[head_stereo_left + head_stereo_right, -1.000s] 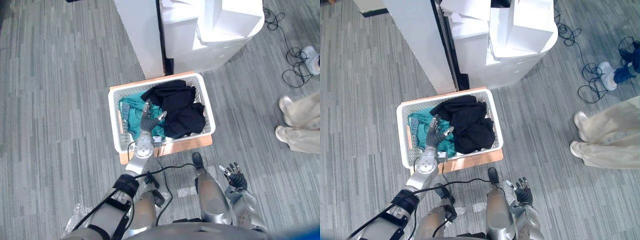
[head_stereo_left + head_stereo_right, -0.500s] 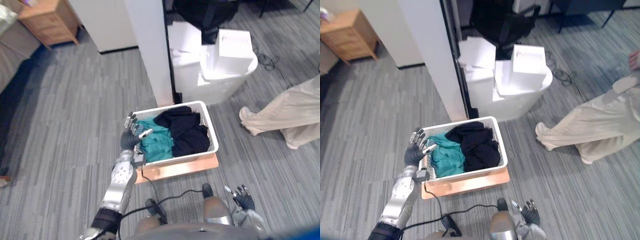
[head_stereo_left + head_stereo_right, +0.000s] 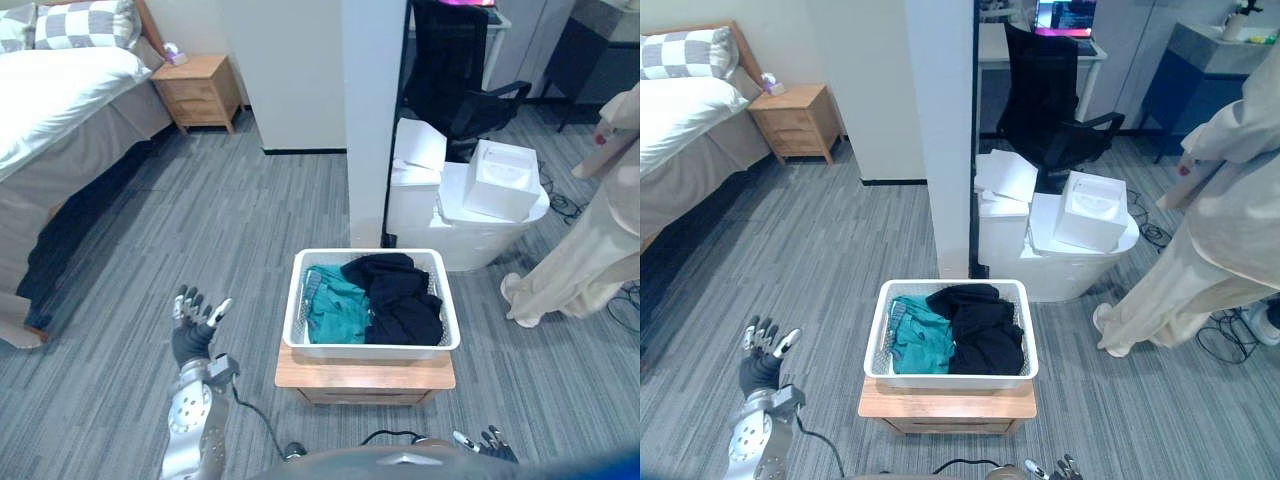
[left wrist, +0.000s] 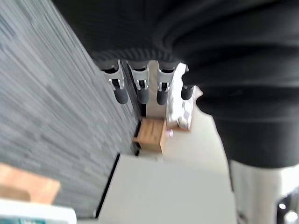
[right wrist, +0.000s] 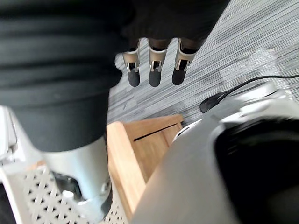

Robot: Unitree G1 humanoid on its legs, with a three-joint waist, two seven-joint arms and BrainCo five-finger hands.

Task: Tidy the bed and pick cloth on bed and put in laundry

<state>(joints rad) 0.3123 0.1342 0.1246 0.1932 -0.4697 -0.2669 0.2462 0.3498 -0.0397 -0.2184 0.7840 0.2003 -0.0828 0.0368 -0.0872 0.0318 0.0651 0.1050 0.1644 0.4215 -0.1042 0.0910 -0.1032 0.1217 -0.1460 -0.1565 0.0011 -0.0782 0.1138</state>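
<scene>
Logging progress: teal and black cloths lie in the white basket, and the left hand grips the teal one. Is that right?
Not quite. The left hand is open and grips nothing, and it is apart from the white basket, as the left eye view shows. The teal cloth and the black cloth do lie in the basket.

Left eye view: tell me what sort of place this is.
Probably a bedroom with a work corner: a bed, a wooden nightstand beside it, a laundry basket holding clothes, and an office chair farther back.
</scene>
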